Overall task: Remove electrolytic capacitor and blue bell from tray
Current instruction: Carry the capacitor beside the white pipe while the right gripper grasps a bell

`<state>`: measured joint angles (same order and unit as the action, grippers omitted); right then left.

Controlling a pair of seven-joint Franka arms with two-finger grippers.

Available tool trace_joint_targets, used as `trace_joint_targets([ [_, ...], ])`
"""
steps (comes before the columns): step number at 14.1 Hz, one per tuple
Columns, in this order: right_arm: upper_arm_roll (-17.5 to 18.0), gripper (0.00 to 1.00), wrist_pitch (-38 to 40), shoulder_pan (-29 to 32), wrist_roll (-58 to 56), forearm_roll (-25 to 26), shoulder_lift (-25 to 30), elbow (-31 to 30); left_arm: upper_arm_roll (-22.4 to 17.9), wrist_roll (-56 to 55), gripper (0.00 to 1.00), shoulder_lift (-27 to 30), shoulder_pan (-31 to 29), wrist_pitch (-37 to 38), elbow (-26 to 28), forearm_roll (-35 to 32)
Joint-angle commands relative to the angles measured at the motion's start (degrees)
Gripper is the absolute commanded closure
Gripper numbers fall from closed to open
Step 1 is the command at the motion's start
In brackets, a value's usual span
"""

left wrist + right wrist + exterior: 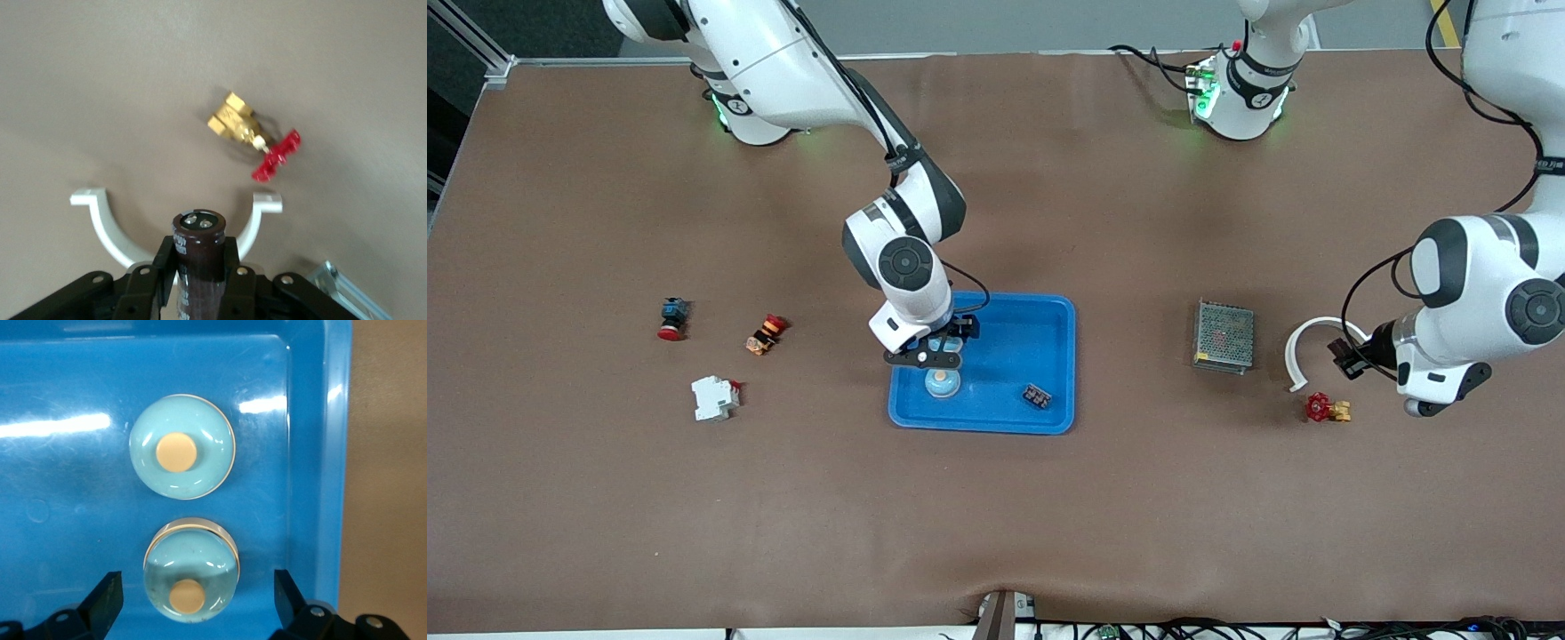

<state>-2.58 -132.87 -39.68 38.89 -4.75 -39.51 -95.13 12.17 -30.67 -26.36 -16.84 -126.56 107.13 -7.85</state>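
My right gripper [934,356] is open low over the blue tray [1049,311]. In the right wrist view, a light-blue bell [191,570] with a tan button sits in the tray [320,453] between the gripper's [197,585] spread fingers, touching neither. A second identical bell [181,447] sits beside it. In the front view one bell [943,384] shows just clear of the fingers. My left gripper [1352,360] is shut on a dark brown capacitor [199,230], held up over the white curved bracket [1307,342] toward the left arm's end.
A black terminal block [1036,396] lies in the tray. A metal mesh box [1224,335] and a red-handled brass valve [1327,409] lie near the bracket. A red button [672,318], an orange switch [766,333] and a white breaker [714,397] lie toward the right arm's end.
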Motion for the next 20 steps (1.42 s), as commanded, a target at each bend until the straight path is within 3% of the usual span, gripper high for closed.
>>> trace_joint_targets([
  [1, -0.14, 0.0, -0.46, -0.4, -0.48, -0.08, -0.92, 0.73, 0.31, 0.18, 1.0, -3.08, -2.13, -4.39, -0.08, -3.91],
  [8, -0.14, 0.0, -1.25, -1.19, -0.48, 0.09, -2.07, 0.91, 0.31, 0.09, 1.0, -6.87, -3.02, -6.86, 0.27, -5.86],
  [9, -0.14, 0.0, -1.34, -1.19, -0.57, 0.09, -2.33, 0.91, 0.31, 0.17, 0.88, -7.3, -3.02, -6.86, 0.27, -5.94],
  [10, -0.14, 0.0, -1.34, -1.19, -0.57, 0.09, -2.5, 1.09, 0.31, 0.09, 0.67, -7.65, -3.02, -6.86, 0.19, -5.94],
  [11, -0.14, 0.0, -1.34, -1.19, -0.57, 0.09, -2.51, 1.17, 0.31, 0.09, 0.39, -7.66, -3.02, -6.86, 0.1, -5.94],
  [12, -0.14, 0.0, -1.34, -1.19, -0.57, 0.09, -2.51, 1.17, 0.31, 0.0, 0.0, -7.66, -2.93, -6.86, 0.1, -5.94],
  [14, -0.14, 0.03, -1.34, -1.28, -0.57, 0.09, -2.51, 1.17, 0.4, -0.09, 0.0, -6.52, -2.67, -6.16, 0.01, -5.94],
  [20, -0.14, 0.49, -1.34, -1.28, -0.57, 0.09, -2.51, 1.26, 3.12, -2.89, 0.0, -1.95, -1.53, -1.43, -2.35, -5.68],
])
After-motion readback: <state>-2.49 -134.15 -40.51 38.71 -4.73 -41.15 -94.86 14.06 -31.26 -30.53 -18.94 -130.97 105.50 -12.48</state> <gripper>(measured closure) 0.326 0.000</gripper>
